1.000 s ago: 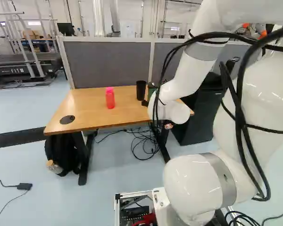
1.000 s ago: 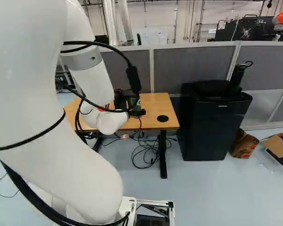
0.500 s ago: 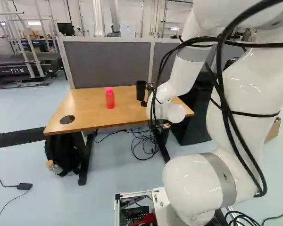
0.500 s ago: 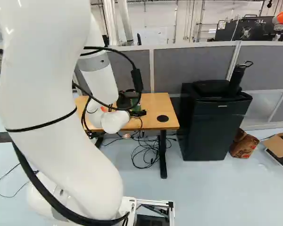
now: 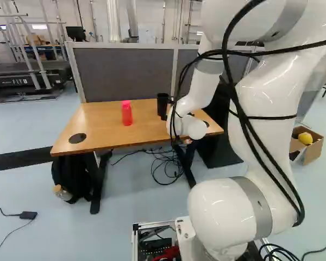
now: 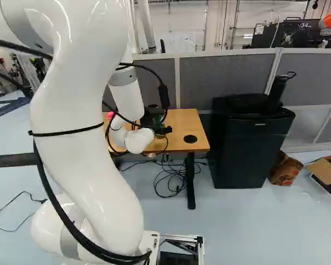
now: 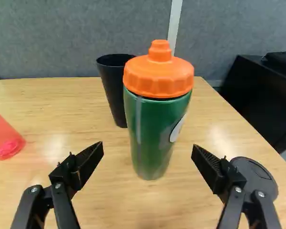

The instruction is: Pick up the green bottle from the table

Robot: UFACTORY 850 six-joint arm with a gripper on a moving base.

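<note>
Tan wooden table [image 7: 47, 105] | green, orange-capped bottle [image 7: 152, 129], upright | black two-fingered gripper [image 7: 148, 147], wide open, empty | reaches farther forward, likely nearing grasp

lettering [image 5: 25, 82]: treadmill [image 5: 49, 66] | digits [image 6: 304, 25]: black machine [image 6: 273, 38] | label [image 7: 177, 130] (side-on): green bottle [image 7: 151, 138]

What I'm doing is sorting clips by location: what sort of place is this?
Probably a robotics lab or workshop: a white robot arm stands before a plain wooden table, with grey office-style partitions behind it and bare pipes along the far wall.
</note>
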